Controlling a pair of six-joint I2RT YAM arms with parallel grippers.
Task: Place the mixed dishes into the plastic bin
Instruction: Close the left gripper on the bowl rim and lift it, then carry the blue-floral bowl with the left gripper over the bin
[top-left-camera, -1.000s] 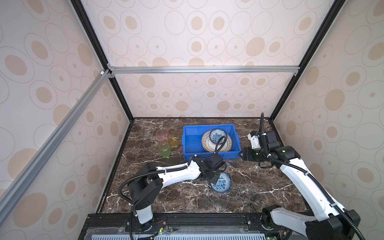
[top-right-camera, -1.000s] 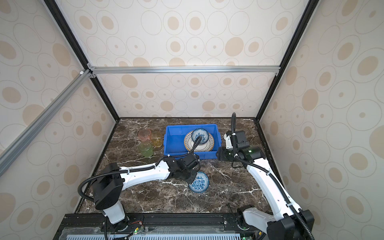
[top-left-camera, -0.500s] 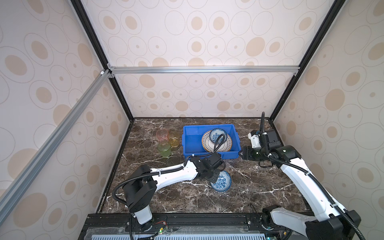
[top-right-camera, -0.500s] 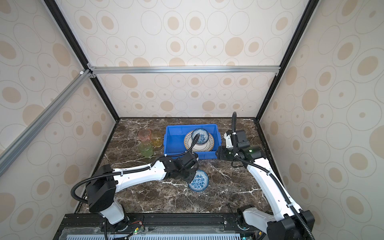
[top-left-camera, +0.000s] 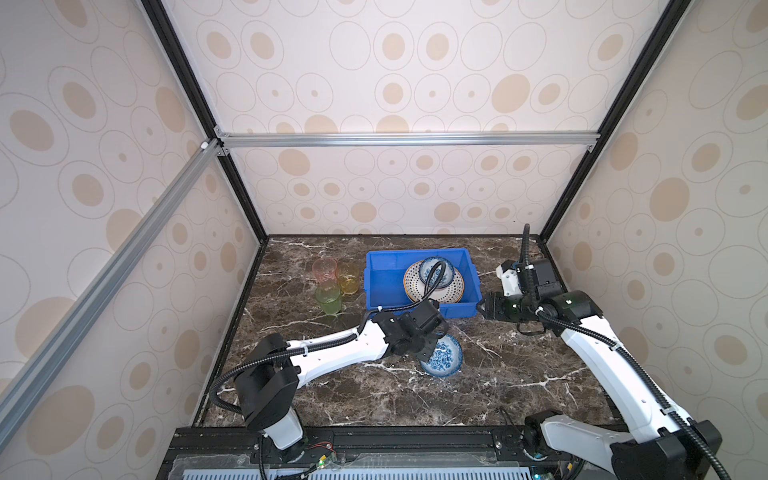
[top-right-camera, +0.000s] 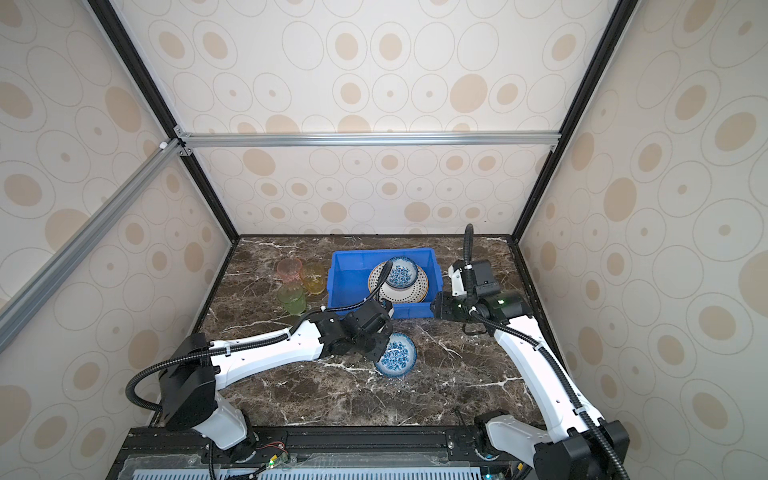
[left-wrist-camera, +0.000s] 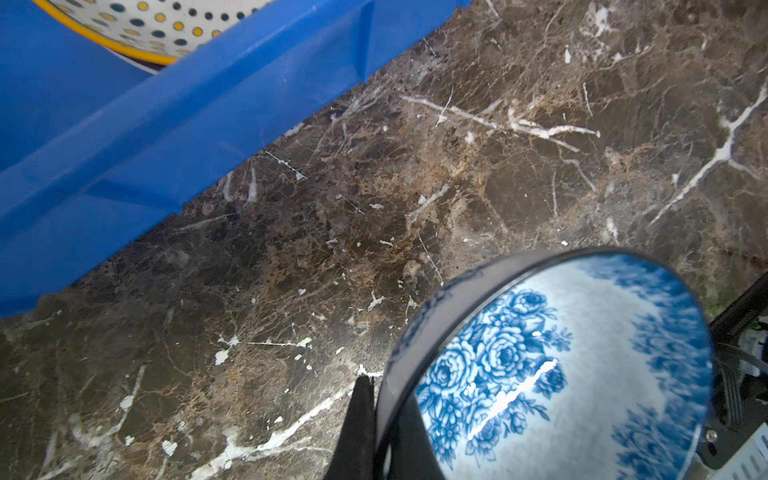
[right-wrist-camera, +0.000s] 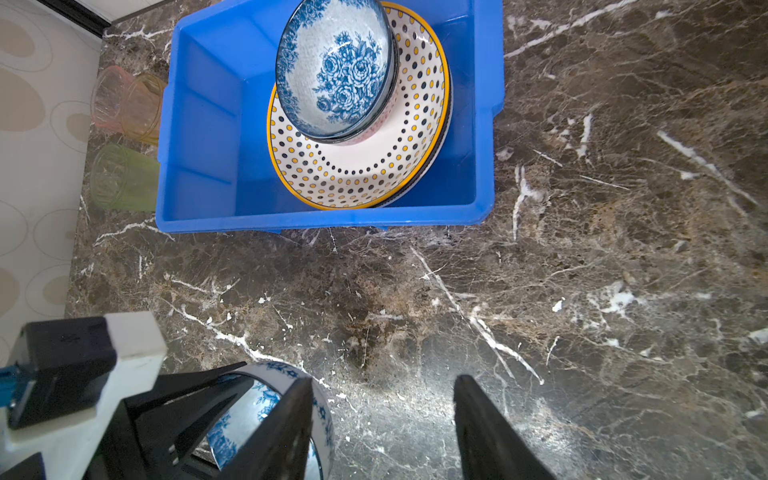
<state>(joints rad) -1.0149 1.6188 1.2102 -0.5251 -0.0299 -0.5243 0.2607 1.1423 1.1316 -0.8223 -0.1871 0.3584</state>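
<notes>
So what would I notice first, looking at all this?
Probably the bright blue bin at the back of the marble table, holding a dotted plate with a floral bowl on it. In front of it, the left gripper pinches a second blue-white bowl by its rim.

Soft, even light fell everywhere, leaving faint shadows on the counter (top-left-camera: 374, 399). A bright glare streak crossed the blue-white bowl (left-wrist-camera: 561, 365) in the left wrist view, where the near plastic bin (left-wrist-camera: 124, 137) looked blurred.

Bin (top-left-camera: 384, 284) left half bare; dotted plate (top-left-camera: 452, 291) and bowl (top-left-camera: 449, 274) fill right half. Tumblers (top-left-camera: 348, 279) crowd left of bin, perhaps touching.
</notes>
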